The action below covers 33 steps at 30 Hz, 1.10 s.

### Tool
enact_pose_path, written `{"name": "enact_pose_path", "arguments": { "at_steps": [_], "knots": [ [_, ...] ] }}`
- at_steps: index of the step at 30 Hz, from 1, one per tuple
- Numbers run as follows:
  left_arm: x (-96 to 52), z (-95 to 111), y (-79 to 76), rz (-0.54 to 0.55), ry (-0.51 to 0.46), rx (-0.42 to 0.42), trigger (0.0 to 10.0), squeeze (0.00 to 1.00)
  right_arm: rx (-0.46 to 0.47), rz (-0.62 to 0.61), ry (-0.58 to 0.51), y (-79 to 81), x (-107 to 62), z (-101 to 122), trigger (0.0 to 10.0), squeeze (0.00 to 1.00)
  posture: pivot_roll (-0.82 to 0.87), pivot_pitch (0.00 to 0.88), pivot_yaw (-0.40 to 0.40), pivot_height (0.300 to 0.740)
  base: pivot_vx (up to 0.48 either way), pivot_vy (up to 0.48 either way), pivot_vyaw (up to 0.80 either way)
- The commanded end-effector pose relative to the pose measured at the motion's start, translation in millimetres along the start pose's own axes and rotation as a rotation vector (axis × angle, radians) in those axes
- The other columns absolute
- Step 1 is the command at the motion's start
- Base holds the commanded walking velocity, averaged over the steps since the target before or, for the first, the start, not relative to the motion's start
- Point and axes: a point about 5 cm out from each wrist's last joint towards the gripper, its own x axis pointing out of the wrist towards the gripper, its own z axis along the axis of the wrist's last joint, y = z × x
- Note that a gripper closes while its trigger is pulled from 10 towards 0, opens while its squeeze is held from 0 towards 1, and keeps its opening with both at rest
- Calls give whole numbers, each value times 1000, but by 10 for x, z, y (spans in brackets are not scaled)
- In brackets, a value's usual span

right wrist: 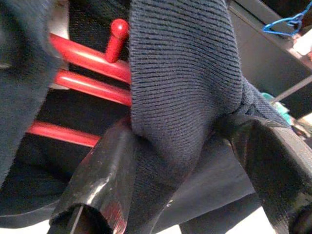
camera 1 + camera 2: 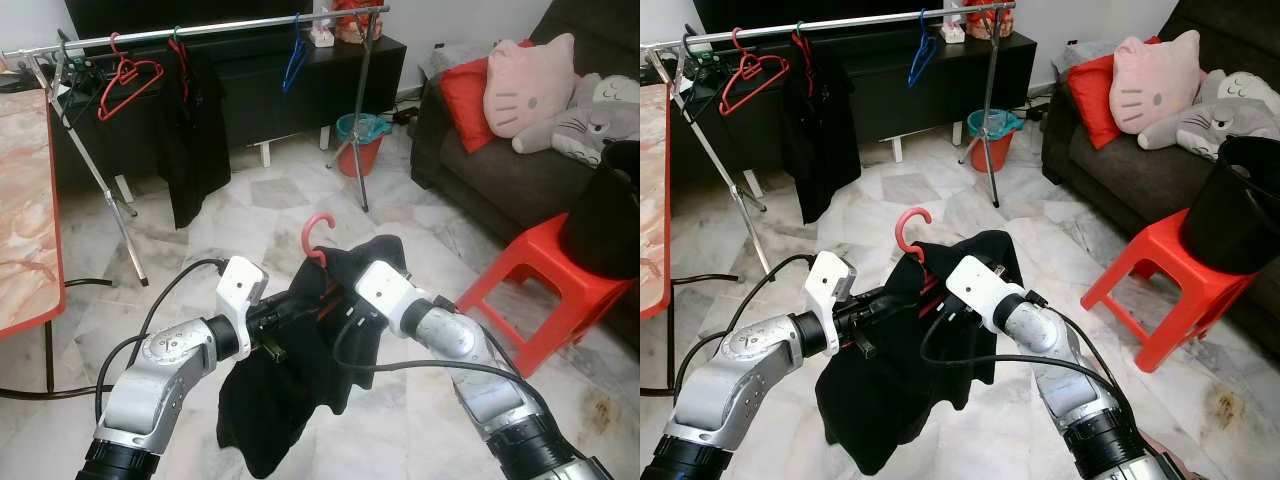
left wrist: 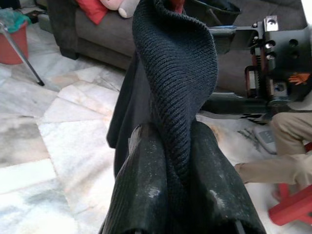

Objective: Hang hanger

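A red hanger carries a black knit garment, and I hold it low in front of me above the floor. Its hook points up between my arms. My left gripper is shut on a fold of the garment, pinched between its fingers. My right gripper is open around the cloth beside the hanger's red bars. The metal clothes rail stands across the room at the back. It holds a bare red hanger, a hung black garment and a blue hanger.
A marble-topped table is at my left. On my right are a red stool bearing a black bucket and a dark sofa with cushions. An orange bin stands by the rail's right leg. Open marble floor lies between.
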Motion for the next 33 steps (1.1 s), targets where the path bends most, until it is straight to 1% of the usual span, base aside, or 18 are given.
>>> {"name": "enact_pose_path", "arguments": {
  "at_steps": [1, 2, 4, 5, 7, 8, 10, 12, 15, 20, 21, 22, 23, 25, 33],
  "knots": [
    [-6, 121, -45, -38, -48, 18, 10000, 0, -13, -21, 20, -26, 6, -6, 10000, 0, 27, 21, -59, 740, 0, 0, 0],
    [-10, 127, -43, -39, -51, 13, 10000, 0, -5, -39, 33, -35, -15, -21, 10000, 0, 27, 21, -59, 740, 0, 0, 0],
    [-15, 125, -38, -37, -49, 14, 10000, 0, 4, -40, 38, -32, -28, -25, 10000, 0, 25, 21, -59, 740, 0, 0, 0],
    [-28, 117, -27, -33, -42, 14, 10000, 0, 29, -13, 32, 10, -56, -12, 10000, 0, 21, 22, -58, 740, 0, 0, 0],
    [-33, 112, -17, -29, -41, 11, 10000, 0, 49, 18, 22, 59, -79, 7, 10000, 0, 21, 22, -58, 740, 0, 0, 0],
    [-34, 111, -13, -27, -41, 9, 10000, 0, 52, 28, 20, 76, -88, 12, 10000, 0, 21, 22, -58, 740, 0, 0, 0],
    [-34, 113, -11, -27, -40, 7, 10000, 0, 28, 29, 30, 82, -99, 6, 10000, 0, 21, 22, -57, 740, 0, 0, 0],
    [-32, 120, -13, -31, -42, 4, 10000, 0, 16, 11, 43, 62, -109, -11, 10000, 0, 20, 22, -58, 740, 0, 0, 0],
    [-30, 128, -22, -39, -47, -1, 10000, 0, 22, -14, 58, 29, -120, -33, 10000, 0, 20, 22, -58, 740, 0, 0, 0],
    [-22, 134, -34, -49, -55, -11, 10000, 0, 40, -87, 114, -30, -151, -123, 10000, 0, 20, 20, -59, 740, 0, 0, 0],
    [-20, 139, -34, -50, -57, -12, 10000, 0, 45, -96, 121, -36, -155, -136, 7020, 0, 21, 20, -59, 740, 0, 0, 0],
    [-20, 139, -34, -50, -57, -12, 10000, 0, 45, -96, 121, -36, -155, -136, 7020, 0, 21, 20, -59, 740, 0, 0, 0],
    [-19, 146, -33, -51, -59, -12, 10000, 0, 53, -109, 132, -46, -159, -155, 0, 0, 21, 20, -59, 740, 0, 0, 0],
    [-19, 149, -34, -51, -60, -13, 10000, 0, 52, -118, 145, -55, -162, -170, 0, 0, 22, 19, -59, 740, 0, 0, 0],
    [-22, 169, -31, -52, -69, -17, 10000, 0, 78, -127, 125, -58, -158, -142, 0, 0, 24, 21, -60, 740, 0, 0, 0]
  ]
}}
